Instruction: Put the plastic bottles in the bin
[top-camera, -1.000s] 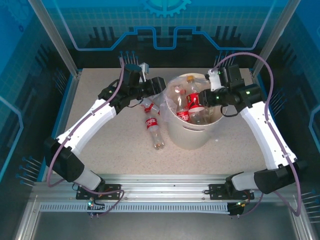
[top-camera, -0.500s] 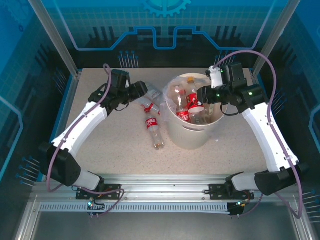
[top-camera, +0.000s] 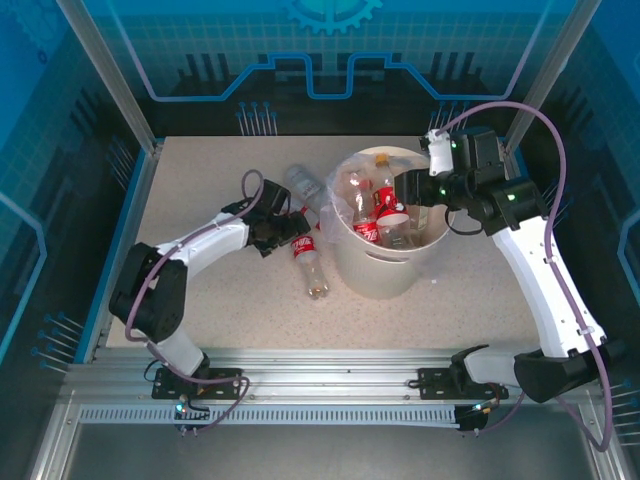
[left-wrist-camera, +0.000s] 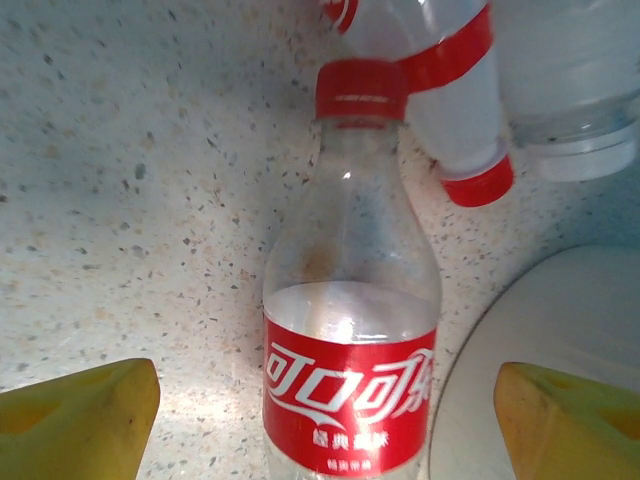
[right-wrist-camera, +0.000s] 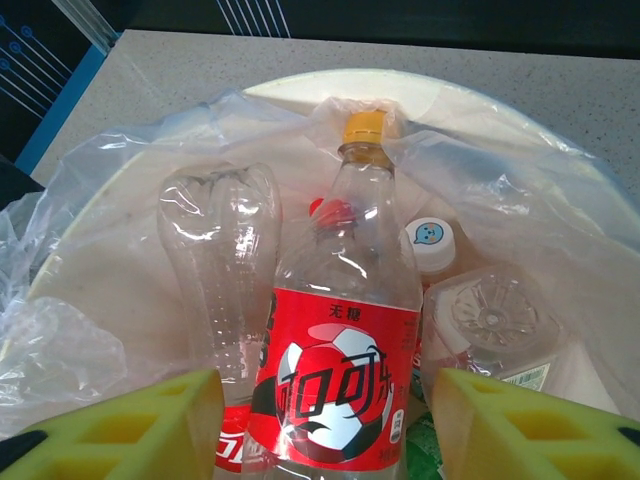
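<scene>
A red-labelled, red-capped plastic bottle lies on the table beside the bin, cap pointing away. My left gripper is open and straddles it, low over the table. Two more bottles lie just beyond: one with a red cap and a clear one. The cream bin with its bag liner holds several bottles. My right gripper hangs open over the bin. An orange-capped bottle with a red football label stands between its yellow fingers, with a gap on each side.
The bin's curved wall is close to my left gripper's right finger. The crinkled clear liner drapes over the bin rim. Speckled tabletop stretches to the left and front of the bin, with blue enclosure walls around it.
My left arm drew back from the bin rim and dropped down over the table bottles, its jaws opening wider. My right gripper opened and let go of the orange-capped bottle in the bin.
</scene>
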